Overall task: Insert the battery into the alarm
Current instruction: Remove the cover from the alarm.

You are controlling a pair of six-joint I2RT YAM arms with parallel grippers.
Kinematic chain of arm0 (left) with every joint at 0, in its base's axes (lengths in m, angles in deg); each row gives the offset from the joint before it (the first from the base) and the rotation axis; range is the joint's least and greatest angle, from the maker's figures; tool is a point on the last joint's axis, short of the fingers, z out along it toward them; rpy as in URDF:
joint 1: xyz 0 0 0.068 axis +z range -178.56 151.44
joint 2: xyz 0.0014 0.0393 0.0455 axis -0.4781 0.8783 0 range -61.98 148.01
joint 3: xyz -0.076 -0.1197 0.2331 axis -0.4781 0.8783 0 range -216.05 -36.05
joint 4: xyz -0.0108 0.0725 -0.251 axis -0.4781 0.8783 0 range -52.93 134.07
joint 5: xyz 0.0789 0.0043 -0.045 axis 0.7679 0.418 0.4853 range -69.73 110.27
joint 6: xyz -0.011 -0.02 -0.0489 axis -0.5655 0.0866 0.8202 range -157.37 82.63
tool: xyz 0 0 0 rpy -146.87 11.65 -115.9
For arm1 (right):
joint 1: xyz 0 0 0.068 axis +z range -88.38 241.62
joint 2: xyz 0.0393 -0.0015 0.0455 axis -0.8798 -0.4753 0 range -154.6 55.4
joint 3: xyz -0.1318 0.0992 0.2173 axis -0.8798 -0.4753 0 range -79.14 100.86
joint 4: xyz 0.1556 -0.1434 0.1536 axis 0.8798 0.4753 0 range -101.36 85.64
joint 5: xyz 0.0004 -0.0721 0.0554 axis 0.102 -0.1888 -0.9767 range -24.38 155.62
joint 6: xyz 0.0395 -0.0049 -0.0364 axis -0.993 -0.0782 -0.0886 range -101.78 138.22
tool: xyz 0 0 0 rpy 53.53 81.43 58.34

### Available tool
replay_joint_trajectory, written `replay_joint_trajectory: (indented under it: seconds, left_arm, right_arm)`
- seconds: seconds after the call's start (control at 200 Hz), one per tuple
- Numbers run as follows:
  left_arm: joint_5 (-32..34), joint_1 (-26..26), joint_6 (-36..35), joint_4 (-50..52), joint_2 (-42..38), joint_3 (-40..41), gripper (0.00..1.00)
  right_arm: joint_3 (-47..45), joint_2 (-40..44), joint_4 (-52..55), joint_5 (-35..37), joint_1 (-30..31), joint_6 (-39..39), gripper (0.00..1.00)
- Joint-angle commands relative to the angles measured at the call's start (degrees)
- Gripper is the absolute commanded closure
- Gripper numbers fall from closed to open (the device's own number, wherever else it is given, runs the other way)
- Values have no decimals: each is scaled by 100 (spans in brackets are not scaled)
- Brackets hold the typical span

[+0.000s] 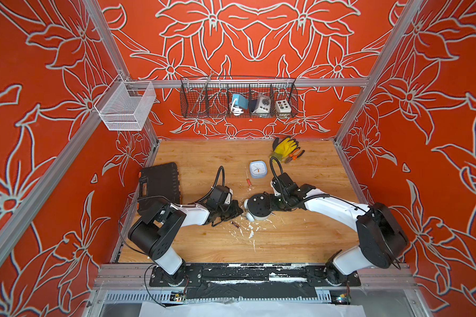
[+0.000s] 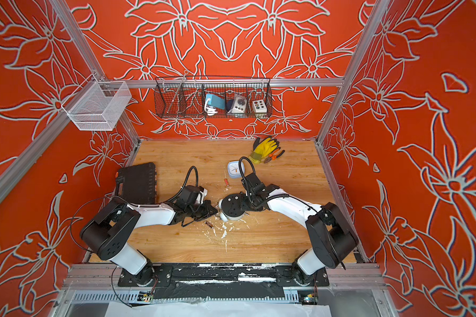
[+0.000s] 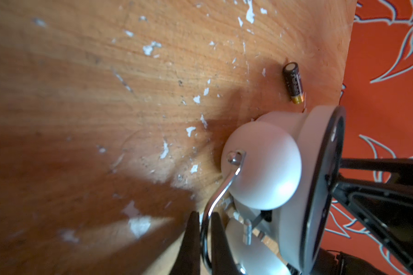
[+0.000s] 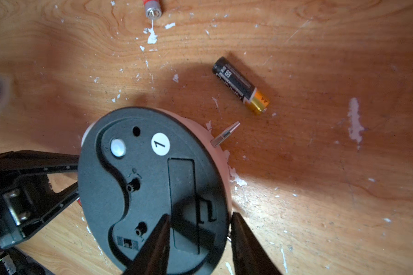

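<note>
Left wrist: my left gripper (image 3: pixel 204 215) clamps the chrome handle (image 3: pixel 224 188) of the white round alarm (image 3: pixel 312 147), bracing it; right gripper (image 4: pixel 200 215), hold unclear; black-gold battery (image 1: pixel 234 225) at its twelve o'clock.

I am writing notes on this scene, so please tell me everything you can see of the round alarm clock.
The alarm clock is round, with a white plastic-looking body and two white bells. It lies face down on the table, black back up, battery cover apparently on. The left claw is shut on its wire handle; the right claw stands open astride its rim.
</note>
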State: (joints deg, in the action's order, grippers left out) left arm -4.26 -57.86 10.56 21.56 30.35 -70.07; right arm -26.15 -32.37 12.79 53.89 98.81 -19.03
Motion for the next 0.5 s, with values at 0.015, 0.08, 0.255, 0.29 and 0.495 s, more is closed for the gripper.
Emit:
replay_joint_trajectory:
  seconds: [0.015,0.08,0.255,0.29,0.495]
  left_arm:
    - [236,2,-61,350,37,-26,100]
    - [376,3,-106,548,-33,-9,100]
    - [658,1,-60,916,-185,45,100]
    - [648,3,-62,941,-193,45,100]
    - [676,3,-11,1023,-287,9,100]
  right_arm:
    - [228,-121,-28,-195,-19,164,57]
    - [260,-42,-16,-216,-9,220,56]
    - [468,232,424,245,34,436,54]
    - [517,273,497,348,50,451,53]
    - [683,292,675,545,206,439,53]
